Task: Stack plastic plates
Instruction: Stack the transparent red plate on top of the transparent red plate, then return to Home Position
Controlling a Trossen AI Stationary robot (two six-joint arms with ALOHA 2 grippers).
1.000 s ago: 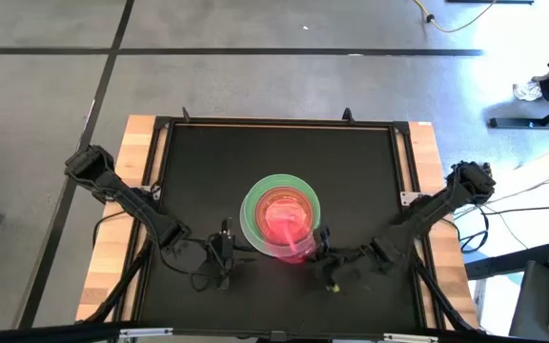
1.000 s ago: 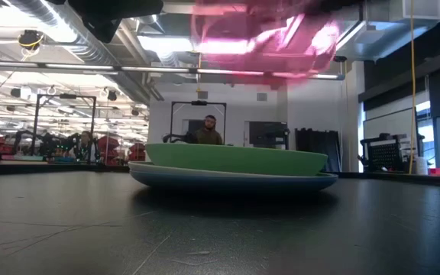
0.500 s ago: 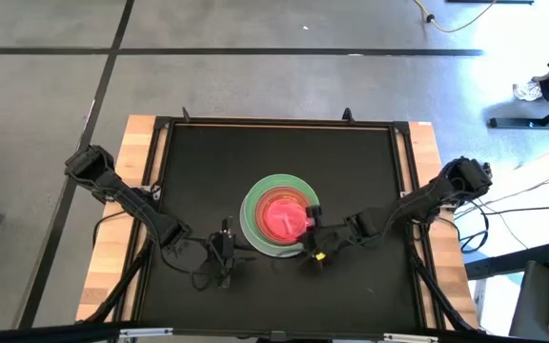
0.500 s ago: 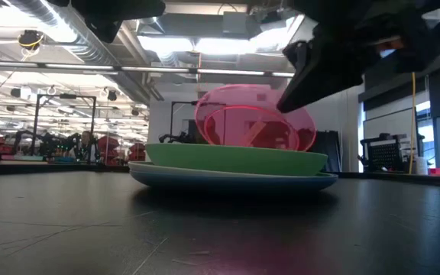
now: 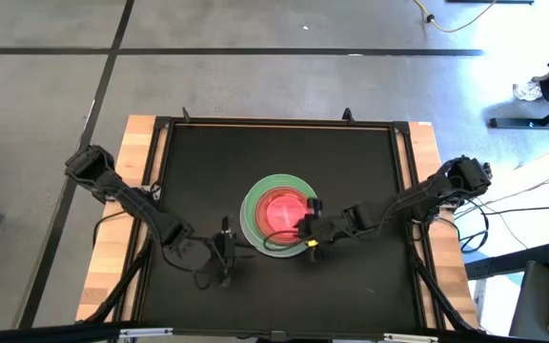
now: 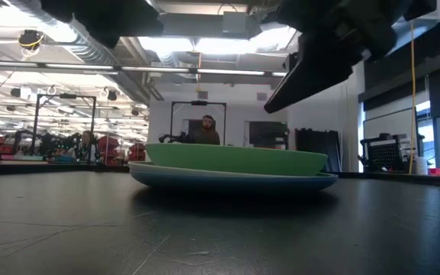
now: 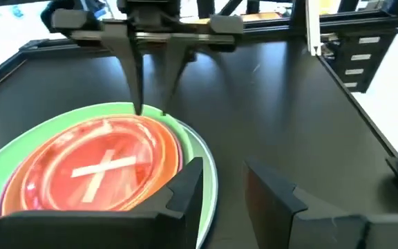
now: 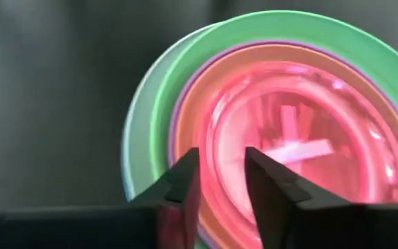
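The plates are sitting in one stack at the centre of the black tabletop (image 5: 351, 171) in the high view. A green plate (image 5: 252, 211) is showing as the wide outer ring, with a thin blue plate (image 6: 312, 181) under it in the low view, where the pair is lying flat mid-frame. Inside the green rim, the right wrist view is showing a narrow purple plate (image 8: 174, 117), an orange plate (image 8: 193, 104) and, innermost, a translucent pink plate (image 8: 302, 138) with pale crossed bars.

The right pincer (image 5: 309, 217) is hovering over the stack's right edge in the high view, its arm reaching in from the right of the frame. Its fingers (image 8: 273, 181) are standing apart with a gap between them, released, holding nothing; the pink plate is lying below them.

The left pincer (image 5: 225, 246) is waiting just left of the stack, lower centre of the high view. Its fingers (image 7: 185, 192) are parted and empty in the left wrist view, pointing across the stack.

A person (image 6: 207, 130) is showing in the room beyond, behind the stack in the low view.
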